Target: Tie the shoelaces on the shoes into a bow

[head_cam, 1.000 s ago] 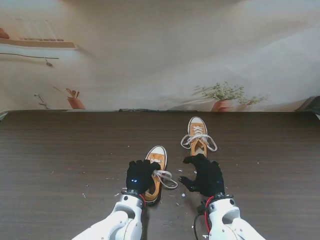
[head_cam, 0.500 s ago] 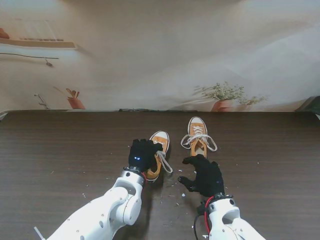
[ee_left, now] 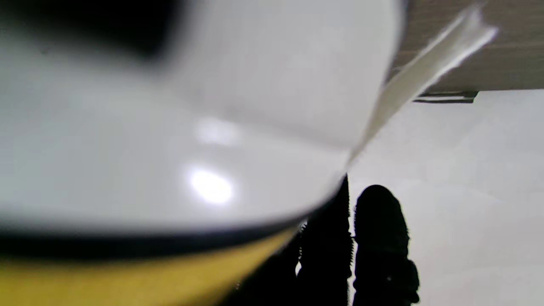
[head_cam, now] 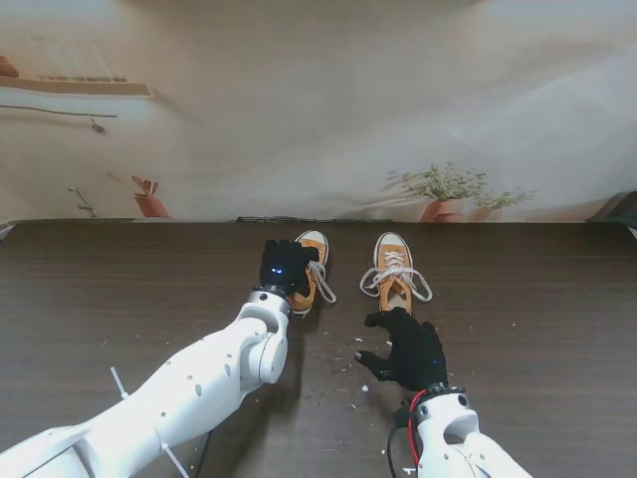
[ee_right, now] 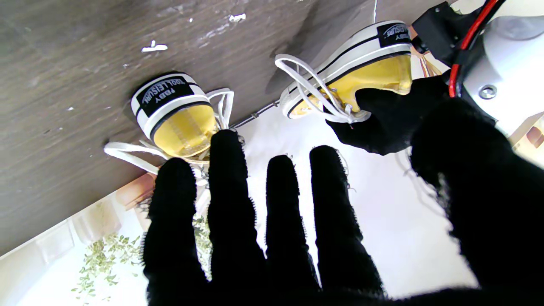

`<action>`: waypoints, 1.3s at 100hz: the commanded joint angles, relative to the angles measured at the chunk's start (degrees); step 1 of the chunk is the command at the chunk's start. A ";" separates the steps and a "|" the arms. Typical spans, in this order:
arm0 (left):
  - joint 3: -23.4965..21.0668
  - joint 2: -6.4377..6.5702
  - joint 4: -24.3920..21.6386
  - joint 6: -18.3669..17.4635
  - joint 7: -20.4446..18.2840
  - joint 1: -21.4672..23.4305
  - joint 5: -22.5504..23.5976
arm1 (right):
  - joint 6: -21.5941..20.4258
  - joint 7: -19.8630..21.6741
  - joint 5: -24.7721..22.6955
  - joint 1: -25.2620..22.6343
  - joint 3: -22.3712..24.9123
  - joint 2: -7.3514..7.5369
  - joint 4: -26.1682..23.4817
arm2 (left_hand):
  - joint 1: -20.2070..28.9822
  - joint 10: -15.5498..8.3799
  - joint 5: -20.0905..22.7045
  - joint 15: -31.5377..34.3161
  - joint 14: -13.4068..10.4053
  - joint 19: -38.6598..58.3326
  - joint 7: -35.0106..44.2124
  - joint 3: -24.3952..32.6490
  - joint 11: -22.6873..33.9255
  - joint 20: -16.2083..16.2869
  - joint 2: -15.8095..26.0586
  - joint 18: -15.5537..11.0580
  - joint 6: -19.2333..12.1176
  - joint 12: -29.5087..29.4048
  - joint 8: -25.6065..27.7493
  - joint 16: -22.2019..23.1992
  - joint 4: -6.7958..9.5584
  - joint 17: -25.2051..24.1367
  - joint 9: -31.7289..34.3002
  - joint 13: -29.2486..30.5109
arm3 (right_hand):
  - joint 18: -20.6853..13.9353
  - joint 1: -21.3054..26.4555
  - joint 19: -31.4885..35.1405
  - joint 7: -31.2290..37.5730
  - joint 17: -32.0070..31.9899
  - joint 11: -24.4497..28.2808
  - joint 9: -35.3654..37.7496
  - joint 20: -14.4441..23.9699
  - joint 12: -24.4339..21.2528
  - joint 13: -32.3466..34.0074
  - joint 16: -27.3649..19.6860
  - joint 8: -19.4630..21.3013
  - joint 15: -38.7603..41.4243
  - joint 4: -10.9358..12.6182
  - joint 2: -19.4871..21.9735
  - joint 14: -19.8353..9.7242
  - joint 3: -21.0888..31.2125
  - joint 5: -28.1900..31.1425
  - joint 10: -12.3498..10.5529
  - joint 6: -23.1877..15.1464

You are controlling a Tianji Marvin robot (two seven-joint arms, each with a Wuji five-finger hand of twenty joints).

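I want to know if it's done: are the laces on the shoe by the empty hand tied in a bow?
Cannot tell. The right shoe's white laces loop out to both sides, but no knot can be made out.

The black heel patch [ee_right: 166,94] of the right yellow canvas shoe [ee_right: 180,117] carries white lettering, seen upside down, that seems to read "FBBY" over "TOOL LEISURE". The left yellow canvas shoe [ee_right: 361,70] has a like patch [ee_right: 393,33], readable only in part.

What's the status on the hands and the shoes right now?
Left hand shut on left shoe, lace dangling. Right hand open, holding nothing, nearer to me than right shoe. Right shoe's laces loop like a bow; nothing blocking.
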 commanded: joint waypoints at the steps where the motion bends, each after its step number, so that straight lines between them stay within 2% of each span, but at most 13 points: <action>1: 0.11 -1.20 0.44 -0.05 -0.79 -1.70 -0.38 | 0.29 1.12 0.28 0.63 -0.06 0.26 0.45 | 3.71 -1.82 1.12 -0.52 -0.54 -0.05 1.46 2.04 1.80 -0.72 3.33 -2.37 0.62 1.93 0.57 1.34 2.69 -0.62 0.42 -0.84 | 0.81 -1.40 0.97 -0.68 0.25 -0.44 0.24 0.07 -0.53 0.67 -0.84 -0.29 -0.21 1.05 0.79 0.42 -1.25 1.30 0.67 -0.82; 15: 2.09 -2.69 4.89 -0.39 -0.73 -3.44 -2.24 | 0.46 1.32 0.25 1.07 -0.31 0.28 0.76 | 1.69 -1.46 -1.10 -1.95 -0.64 -2.10 -0.59 2.37 0.74 -1.42 3.27 -2.20 0.61 1.54 -2.52 1.13 2.27 -2.61 -1.39 -2.83 | 0.79 -1.40 0.98 -0.67 0.26 -0.45 0.18 0.05 -0.52 0.63 -0.85 -0.22 -0.23 1.07 0.81 0.34 -1.19 1.24 0.68 -0.79; 22: 2.72 -3.04 6.06 -0.14 -1.15 -3.79 -2.78 | 0.52 1.26 0.22 1.01 -0.33 0.28 0.73 | -0.63 -0.99 -3.96 -2.63 -0.87 -2.74 -2.01 0.88 -0.07 -1.15 4.11 -2.14 0.25 1.57 -4.77 1.44 2.10 -5.17 -3.88 -5.83 | 0.78 -1.35 0.99 -0.65 0.26 -0.42 0.22 0.04 -0.51 0.56 -0.86 -0.19 -0.26 1.08 0.81 0.38 -1.19 1.27 0.68 -0.78; 34: 2.70 -2.69 5.48 1.00 -2.99 -3.30 -3.08 | 0.48 0.95 0.16 0.82 -0.29 0.24 0.67 | -7.20 0.47 -9.15 -3.70 -0.77 -5.25 -6.37 -1.68 9.81 -0.34 5.17 -1.63 2.73 -7.49 -7.55 -0.52 2.91 -9.93 -14.26 -11.88 | 0.78 -1.34 0.98 -0.66 0.25 -0.43 0.19 0.03 -0.51 0.56 -0.87 -0.16 -0.25 1.09 0.85 0.36 -1.17 1.16 0.75 -0.84; 37: 2.48 -2.33 4.59 1.51 -4.12 -2.94 -3.03 | 0.44 0.87 0.15 0.77 -0.27 0.23 0.65 | -9.13 0.75 -10.38 -5.44 0.15 -6.79 -8.80 -2.56 11.50 -0.75 5.43 -1.33 3.96 -14.07 -7.68 -1.05 3.19 -12.06 -17.43 -14.07 | 0.78 -1.32 0.98 -0.65 0.25 -0.42 0.20 0.02 -0.51 0.57 -0.87 -0.15 -0.25 1.11 0.96 0.33 -1.14 1.17 0.65 -0.85; 41: 2.00 -1.63 2.39 2.43 -6.54 -2.20 -3.16 | 0.36 0.80 0.26 0.69 -0.22 0.20 0.60 | -12.31 1.63 -12.19 -8.55 1.59 -9.50 -12.73 -3.29 9.73 -1.70 6.92 -0.69 5.94 -16.18 -8.48 -1.90 3.87 -16.04 -20.83 -17.92 | 0.78 -1.14 0.98 -0.67 0.24 -0.44 0.17 0.02 -0.51 0.55 -0.87 -0.15 -0.26 1.17 1.11 0.42 -1.02 1.11 0.74 -0.84; 50: 0.73 1.37 -5.94 7.36 -17.21 -0.21 -3.57 | 0.24 0.59 0.33 0.60 -0.17 0.16 0.59 | -16.95 1.97 -17.25 -15.55 2.71 -15.94 -20.24 -7.24 4.56 -4.99 10.73 -1.26 9.17 -18.80 -9.60 -3.42 5.32 -23.13 -28.68 -25.57 | 0.72 -1.10 1.00 -0.72 0.22 -0.47 0.06 0.01 -0.52 0.48 -0.87 -0.15 -0.26 1.26 1.01 0.37 -0.93 0.90 0.75 -0.84; 58: 0.39 3.00 -9.54 9.48 -22.23 0.47 -3.67 | 0.02 0.48 0.58 0.42 -0.05 0.10 0.43 | -17.77 1.86 -20.92 -22.63 3.12 -23.12 -25.41 -11.14 0.04 -7.50 11.13 -1.44 10.80 -21.54 -11.02 -5.64 5.92 -27.82 -34.26 -30.56 | 0.74 -0.96 0.98 -0.69 0.17 -0.40 0.05 0.00 -0.49 0.47 -0.86 -0.13 -0.25 1.31 0.88 0.39 -0.80 0.79 0.70 -0.87; 67: -0.05 4.22 -12.30 11.08 -25.19 1.26 -3.15 | -0.13 0.27 0.56 0.29 0.05 0.08 0.39 | -18.73 1.63 -24.09 -30.27 2.85 -32.30 -29.86 -14.04 -3.97 -9.26 11.68 -1.71 11.98 -24.28 -12.53 -8.67 6.06 -30.42 -38.96 -34.31 | 0.71 -0.96 1.02 -0.63 0.23 -0.40 0.02 0.00 -0.49 0.49 -0.85 -0.11 -0.22 1.31 0.83 0.37 -0.75 0.77 0.72 -0.91; 85: -2.43 6.05 -16.92 12.36 -27.32 3.94 -1.41 | -0.57 0.09 0.85 -0.21 0.61 0.03 0.12 | -19.32 0.90 -26.42 -40.71 2.01 -49.25 -33.41 -21.10 -10.89 -10.78 15.21 -1.42 12.11 -27.86 -13.08 -12.80 6.66 -30.54 -41.22 -36.47 | 0.75 -0.95 1.02 -0.59 0.22 -0.38 0.07 -0.01 -0.49 0.43 -0.87 -0.11 -0.25 1.30 0.79 0.28 -0.75 0.67 0.68 -0.93; 104: -10.07 7.91 -25.81 10.63 -26.73 11.54 0.09 | -0.70 0.00 1.13 -0.60 1.37 -0.03 -0.07 | -18.50 1.10 -25.47 -44.92 1.94 -54.65 -33.84 -25.41 -11.14 -9.85 17.53 -0.84 12.36 -27.76 -12.80 -14.22 7.35 -29.69 -41.09 -35.04 | 0.75 -0.97 0.92 -0.57 0.06 -0.41 0.03 -0.06 -0.50 0.24 -0.90 -0.13 -0.35 1.29 0.87 0.42 -0.82 0.64 0.72 -0.87; 119: -18.79 10.49 -36.76 6.09 -28.37 21.19 5.16 | -0.73 0.11 1.07 -1.41 2.09 0.00 -1.10 | -18.13 1.20 -24.31 -46.52 1.70 -56.31 -33.78 -27.07 -9.92 -9.50 18.32 -0.85 12.29 -27.93 -12.57 -14.43 7.57 -28.87 -40.14 -32.83 | 0.56 -1.10 0.49 -0.60 -0.52 -0.54 -0.21 -0.22 -0.55 -0.41 -1.03 -0.16 -0.76 1.28 1.16 0.37 -0.94 0.57 0.58 -1.12; 130: -26.54 11.39 -44.91 0.79 -28.25 30.44 6.45 | -1.00 0.68 -0.57 -1.96 2.70 0.43 -1.65 | -16.88 2.28 -21.45 -47.25 1.66 -60.51 -33.28 -29.11 -9.24 -10.47 18.81 -1.79 12.82 -28.21 -11.97 -14.44 7.97 -27.00 -37.03 -29.92 | 0.32 -1.49 -0.02 -1.00 -1.28 -0.91 -0.59 -0.35 -0.70 -1.18 -1.15 -0.31 -1.26 1.16 1.57 0.24 -1.62 -0.10 0.31 -1.55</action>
